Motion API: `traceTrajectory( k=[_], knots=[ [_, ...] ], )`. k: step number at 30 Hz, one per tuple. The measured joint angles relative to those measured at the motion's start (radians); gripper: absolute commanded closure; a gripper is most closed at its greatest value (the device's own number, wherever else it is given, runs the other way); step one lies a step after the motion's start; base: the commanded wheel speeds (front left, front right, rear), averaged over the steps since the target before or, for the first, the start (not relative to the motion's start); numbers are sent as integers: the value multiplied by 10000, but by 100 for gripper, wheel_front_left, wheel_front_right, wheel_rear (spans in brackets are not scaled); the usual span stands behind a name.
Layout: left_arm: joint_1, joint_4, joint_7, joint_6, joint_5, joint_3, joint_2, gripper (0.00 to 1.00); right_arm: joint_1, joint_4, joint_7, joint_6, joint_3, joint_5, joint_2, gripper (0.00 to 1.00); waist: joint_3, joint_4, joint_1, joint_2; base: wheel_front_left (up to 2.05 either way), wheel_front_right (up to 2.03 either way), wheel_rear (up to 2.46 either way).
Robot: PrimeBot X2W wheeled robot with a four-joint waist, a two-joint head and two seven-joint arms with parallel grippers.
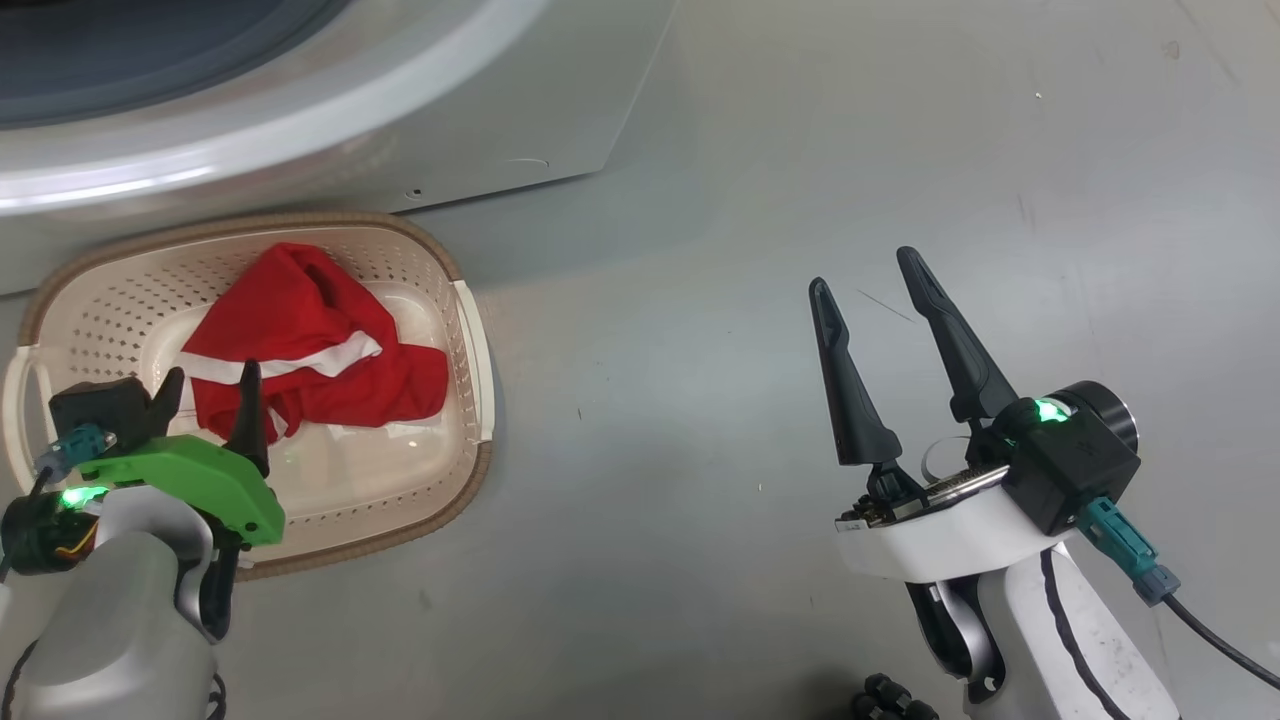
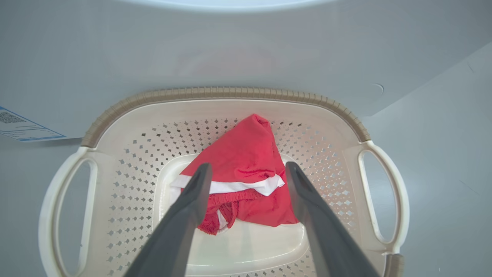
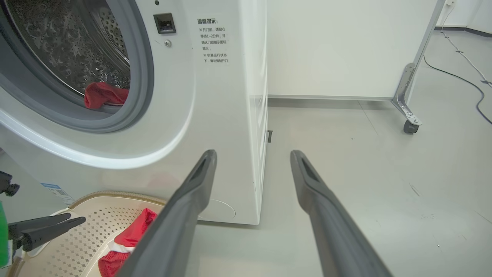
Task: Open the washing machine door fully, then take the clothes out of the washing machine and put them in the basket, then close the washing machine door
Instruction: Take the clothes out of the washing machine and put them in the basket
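Basket point(image 1: 110, 300) sits on the floor point(image 1: 700, 400) right in front of the washing machine point(image 1: 250, 130). You've got the clothes point(image 1: 300, 340) in it: red fabric w/ a white stripe, crumpled on the basket's bottom. Can't tell if that's one garment or more. Your left gripper point(image 1: 214, 370) hangs over the basket's near side, fingers spread wide, nothing pinched btwn them. The cloth lies loose below. Right gripper point(image 1: 862, 270) is well off to the basket's right over bare floor, jaws apart, empty. Above the basket, in the drum point(image 3: 69, 46), a second red piece point(image 3: 103, 96) rests low, partly hidden behind the grey seal point(image 3: 143, 77). In head view the basket's near rim is covered by your left arm point(image 1: 120, 600), and the machine's opening is cut off at top.
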State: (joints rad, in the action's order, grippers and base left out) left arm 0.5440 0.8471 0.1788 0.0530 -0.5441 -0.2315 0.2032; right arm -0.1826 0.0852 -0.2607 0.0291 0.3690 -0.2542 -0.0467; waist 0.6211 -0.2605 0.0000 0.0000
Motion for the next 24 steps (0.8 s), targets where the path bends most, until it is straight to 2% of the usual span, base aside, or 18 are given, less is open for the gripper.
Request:
traceTrajectory(
  k=[4,13,19,24],
  knots=[
    [-26,46,589,61,52,-23,-159,0,5,-224,0,-10,-123,25,-4,0,-338,132,0,0,0,0,0],
    [-508,-249,782,136,192,6,-504,0,181,-706,0,-92,-453,178,-8,0,-1254,577,0,0,0,0,0],
    [-865,-903,784,144,320,73,-658,0,607,-978,0,-94,-704,182,-4,0,-1935,940,0,0,0,0,0],
    [-1110,-2209,777,142,608,405,-667,0,956,-1179,0,-94,-941,182,-8,0,-2530,1237,0,0,0,0,0]
  ],
)
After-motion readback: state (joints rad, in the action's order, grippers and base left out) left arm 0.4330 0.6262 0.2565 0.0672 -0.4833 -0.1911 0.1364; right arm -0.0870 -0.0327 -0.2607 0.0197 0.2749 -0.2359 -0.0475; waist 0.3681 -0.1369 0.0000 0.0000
